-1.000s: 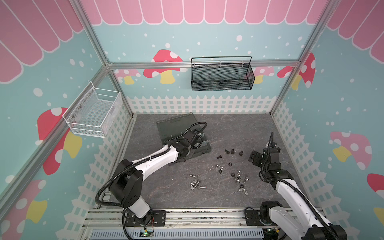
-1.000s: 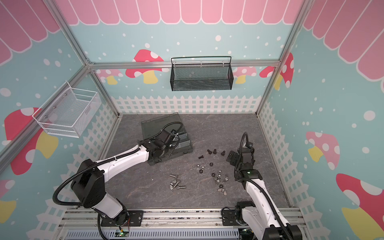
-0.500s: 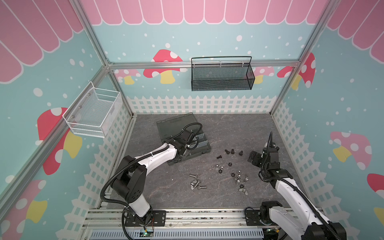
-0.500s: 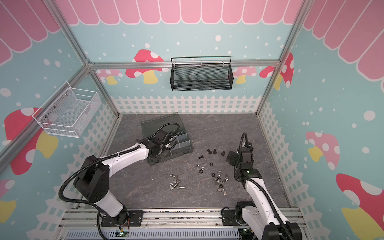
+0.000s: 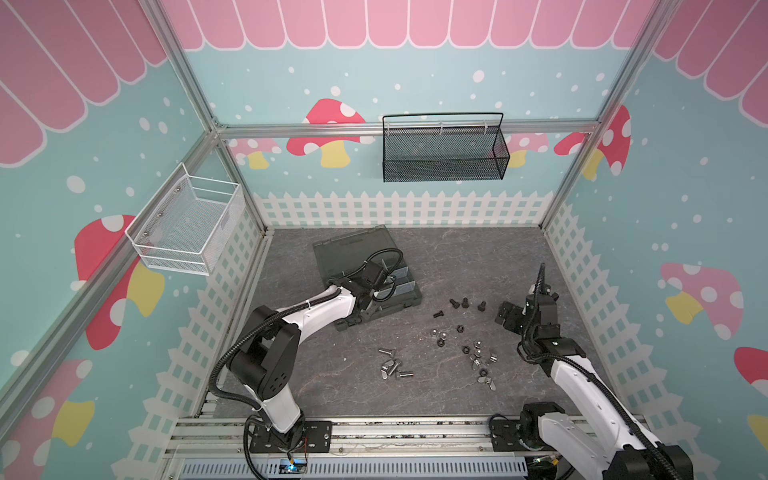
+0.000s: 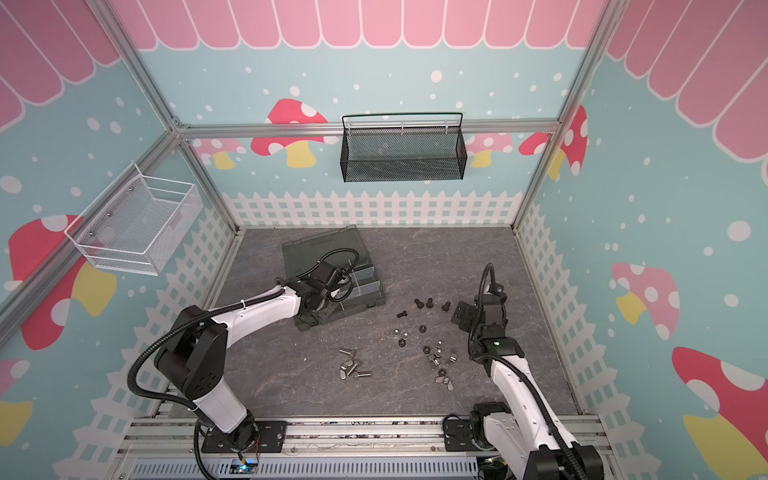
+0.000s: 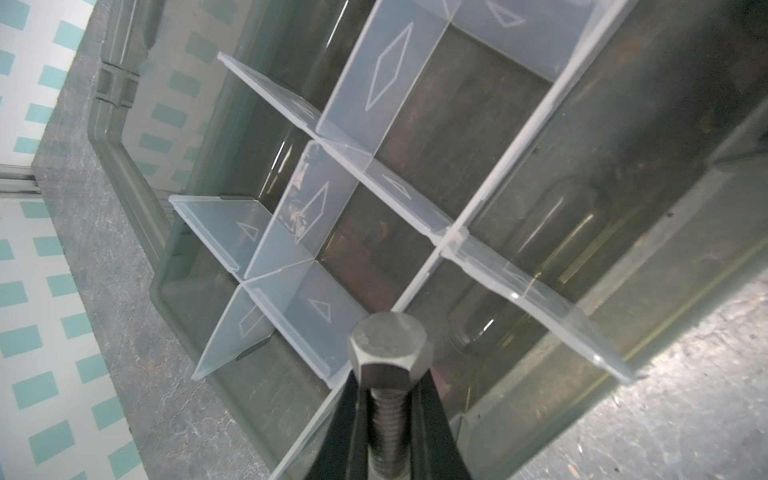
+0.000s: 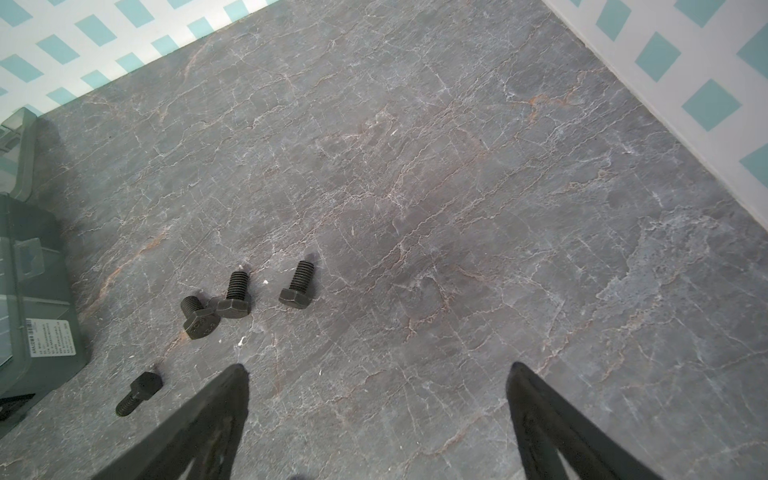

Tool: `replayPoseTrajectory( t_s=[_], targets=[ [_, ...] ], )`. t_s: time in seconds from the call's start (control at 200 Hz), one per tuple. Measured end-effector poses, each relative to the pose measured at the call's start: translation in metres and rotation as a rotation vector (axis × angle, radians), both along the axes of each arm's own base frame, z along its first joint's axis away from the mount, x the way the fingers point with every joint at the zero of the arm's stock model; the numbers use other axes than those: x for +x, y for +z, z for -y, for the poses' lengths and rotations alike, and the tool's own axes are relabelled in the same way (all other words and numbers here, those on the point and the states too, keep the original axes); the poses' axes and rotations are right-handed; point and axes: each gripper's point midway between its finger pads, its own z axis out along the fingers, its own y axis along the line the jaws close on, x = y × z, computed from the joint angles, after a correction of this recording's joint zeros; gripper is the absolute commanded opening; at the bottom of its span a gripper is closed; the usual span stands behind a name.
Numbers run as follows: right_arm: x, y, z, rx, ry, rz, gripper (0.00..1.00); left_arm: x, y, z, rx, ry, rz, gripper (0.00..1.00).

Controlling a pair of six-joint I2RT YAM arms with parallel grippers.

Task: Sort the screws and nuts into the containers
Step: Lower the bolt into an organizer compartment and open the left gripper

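My left gripper (image 7: pixel 390 376) is shut on a silver hex-head screw (image 7: pixel 390 353), pinching its threaded shank, head outward. It hangs over the containers (image 7: pixel 374 249), the divider-split compartments of the smoky grey organizer box (image 5: pixel 401 297); those in view hold nothing. Black screws (image 8: pixel 235 297) lie on the floor just ahead of my right gripper (image 8: pixel 376 370), which is open and holds nothing; in a top view it (image 5: pixel 508 314) sits right of them. More silver screws (image 5: pixel 386 352) and small nuts (image 5: pixel 460 328), some wing-shaped (image 5: pixel 487 382), are scattered across the middle of the floor.
The box's open lid (image 5: pixel 349 249) lies flat behind its base. A white wire basket (image 5: pixel 187 228) hangs on the left wall and a black mesh basket (image 5: pixel 442 153) on the back wall. Fence-printed walls (image 5: pixel 582 291) enclose the grey stone-pattern floor.
My left gripper, still holding the screw, has shifted a little left and nearer over the box. The right arm has stayed almost still with its jaws wide.
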Motion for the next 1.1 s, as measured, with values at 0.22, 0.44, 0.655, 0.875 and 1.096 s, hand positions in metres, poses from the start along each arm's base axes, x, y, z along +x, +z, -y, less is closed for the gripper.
replayPoseTrajectory(
  t_s=[0.22,0.44,0.655,0.875,1.096],
  targets=[
    [0.0,0.0,0.0,0.0,0.0,0.0,0.98,0.001,-0.001,-0.001,0.0,0.002,-0.001,0.1],
    [0.0,0.0,0.0,0.0,0.0,0.001,0.98,0.001,-0.001,0.0,-0.004,0.002,-0.003,0.14],
    [0.0,0.0,0.0,0.0,0.0,0.0,0.98,0.0,-0.001,0.005,-0.033,-0.015,-0.007,0.0],
    [0.002,0.002,0.0,0.0,0.0,0.003,0.98,-0.016,-0.004,0.005,-0.071,-0.058,-0.017,0.01],
    [0.003,0.005,0.0,0.001,0.001,0.008,0.98,-0.022,0.003,0.013,-0.12,-0.101,-0.014,0.13]
  ],
)
